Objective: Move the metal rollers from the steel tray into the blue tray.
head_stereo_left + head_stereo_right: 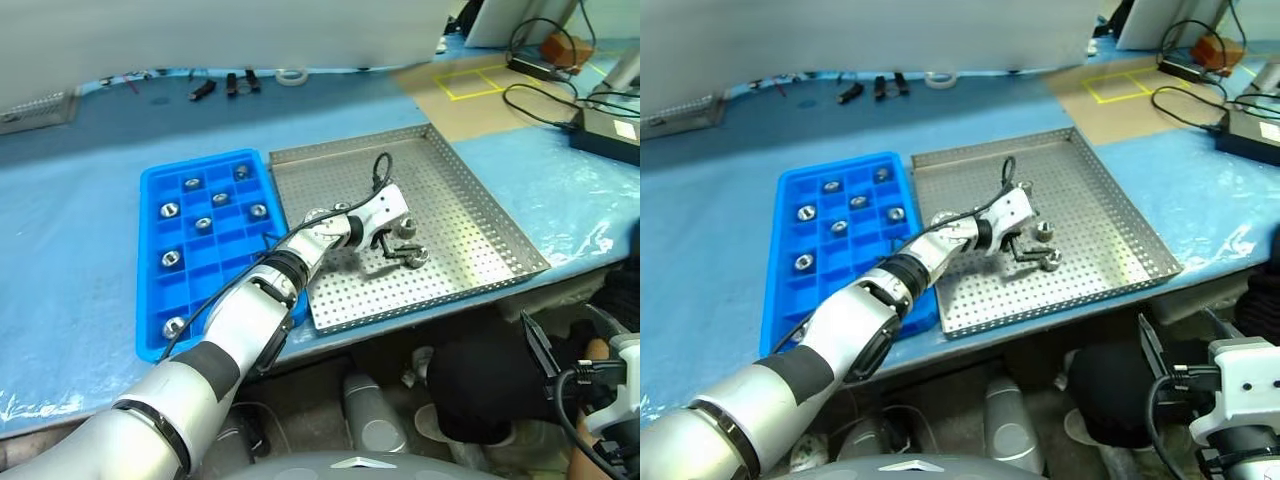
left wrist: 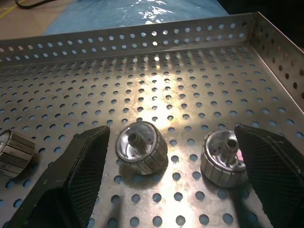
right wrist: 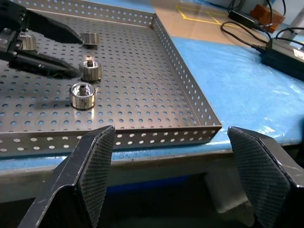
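The steel tray (image 1: 455,190) lies on the blue-covered table with the blue tray (image 1: 152,250) to its left. My left gripper (image 1: 398,246) is low over the steel tray's floor (image 2: 142,61) and open. Two metal rollers (image 2: 141,147) (image 2: 224,159) stand between its fingers (image 2: 80,175), untouched. A third roller (image 2: 14,152) lies just outside one finger. Several rollers (image 1: 203,224) sit in the blue tray's compartments. My right gripper (image 3: 175,175) is open and empty, just off the table's front edge, facing the steel tray (image 3: 142,95).
Black cables and a power brick (image 1: 605,125) lie at the back right next to a yellow-taped square (image 1: 475,78). A tape roll (image 1: 291,75) and small black tools (image 1: 230,83) rest along the far edge. The steel tray's near rim (image 3: 142,135) sits just inside the table's front edge.
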Controlling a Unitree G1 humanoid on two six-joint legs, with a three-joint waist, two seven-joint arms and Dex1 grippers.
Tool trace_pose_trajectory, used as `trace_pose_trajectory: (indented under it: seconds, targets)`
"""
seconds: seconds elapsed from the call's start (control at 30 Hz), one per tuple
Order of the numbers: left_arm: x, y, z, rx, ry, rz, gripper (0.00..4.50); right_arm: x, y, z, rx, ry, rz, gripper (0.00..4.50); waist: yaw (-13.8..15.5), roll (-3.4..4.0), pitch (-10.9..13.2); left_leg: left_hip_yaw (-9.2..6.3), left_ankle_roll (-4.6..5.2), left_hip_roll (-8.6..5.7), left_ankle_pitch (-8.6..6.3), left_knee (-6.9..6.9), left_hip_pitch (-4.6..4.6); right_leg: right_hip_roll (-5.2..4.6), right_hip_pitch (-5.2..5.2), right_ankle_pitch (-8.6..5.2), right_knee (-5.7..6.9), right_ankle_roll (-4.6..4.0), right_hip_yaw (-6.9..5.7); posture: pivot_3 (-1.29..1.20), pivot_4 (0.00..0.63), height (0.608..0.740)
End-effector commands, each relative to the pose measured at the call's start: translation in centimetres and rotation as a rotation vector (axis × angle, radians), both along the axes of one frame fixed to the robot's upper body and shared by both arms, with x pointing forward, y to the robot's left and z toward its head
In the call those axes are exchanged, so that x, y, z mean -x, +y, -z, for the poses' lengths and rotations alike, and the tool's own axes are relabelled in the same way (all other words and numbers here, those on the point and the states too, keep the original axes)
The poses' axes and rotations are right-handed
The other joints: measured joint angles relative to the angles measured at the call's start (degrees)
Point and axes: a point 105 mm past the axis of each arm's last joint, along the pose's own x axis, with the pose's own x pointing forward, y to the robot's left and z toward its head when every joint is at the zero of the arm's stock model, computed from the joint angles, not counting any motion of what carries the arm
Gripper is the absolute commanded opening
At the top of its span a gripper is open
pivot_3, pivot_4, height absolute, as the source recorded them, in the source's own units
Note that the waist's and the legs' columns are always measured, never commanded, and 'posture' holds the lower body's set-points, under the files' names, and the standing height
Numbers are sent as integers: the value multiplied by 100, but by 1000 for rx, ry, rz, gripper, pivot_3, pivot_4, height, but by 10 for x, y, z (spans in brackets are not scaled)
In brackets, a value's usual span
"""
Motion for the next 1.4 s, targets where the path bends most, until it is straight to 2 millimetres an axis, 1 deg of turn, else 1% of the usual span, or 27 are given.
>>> trace_pose_trajectory:
  seconds: [0.03,0.1,0.23,0.37,0.47,0.73,0.87,1.03,1.13,1.3,1.37,1.4]
  targets:
    - [81,-87,-8,91,75,325,4416,-3,8,-11,19,-47,-23,4037,-102,-1,1,-3,5,-2,-13,12,-1,-4,10,-2,-7,4,-3,-879,150,740]
    - [92,-86,1,59,87,406,4416,-6,8,-12,21,-50,-29,4037,-202,0,0,-17,17,-22,-21,14,4,-38,31,-10,-17,17,-18,-875,150,740]
    - [101,-84,7,35,100,480,4416,-6,8,-12,26,-45,-29,4037,-346,0,1,-38,41,-63,-36,16,4,-76,63,-16,-41,29,-31,-875,150,740]
    - [94,-82,13,-5,88,423,4416,-5,7,-13,32,-40,-20,4037,-457,0,1,-78,48,-85,-40,19,3,-95,110,-21,-59,36,-76,-879,150,740]
    - [93,-81,19,-20,105,403,4416,-3,5,-12,36,-35,-11,4037,-530,0,1,-104,47,-89,-40,19,7,-107,144,-23,-77,41,-125,-893,150,740]
    - [96,-79,33,-65,129,392,4416,1,5,-12,44,-30,-2,4037,-758,0,1,-113,68,-131,-54,21,-7,-154,153,-43,-79,76,-144,-902,150,740]
    - [92,-75,43,-122,126,354,4416,0,6,-11,47,-28,0,4037,-810,0,1,-118,70,-135,-57,24,-13,-158,153,-45,-81,82,-148,-901,150,740]
    - [84,-72,42,-121,130,308,4416,-2,7,-11,47,-26,-4,4037,-903,0,1,-130,70,-140,-57,26,-24,-163,152,-49,-81,89,-161,-893,150,740]
    - [80,-68,44,-123,128,294,3834,-3,7,-11,48,-28,-8,4037,-927,0,0,-136,70,-143,-57,29,-31,-165,151,-49,-81,91,-167,-886,150,740]
    - [71,-63,48,-147,111,228,2196,-6,9,-12,56,-32,-22,4037,-923,1,0,-148,70,-147,-57,34,-36,-168,156,-49,-81,91,-178,-871,150,740]
    - [72,-61,48,-143,118,245,1752,-8,10,-13,56,-36,-34,4037,-925,1,0,-155,71,-148,-57,37,-42,-168,157,-49,-81,91,-185,-871,150,740]
    - [73,-60,48,-141,122,266,1750,-10,11,-14,56,-39,-41,4037,-924,1,0,-157,71,-149,-57,38,-44,-169,157,-49,-81,91,-186,-861,150,740]
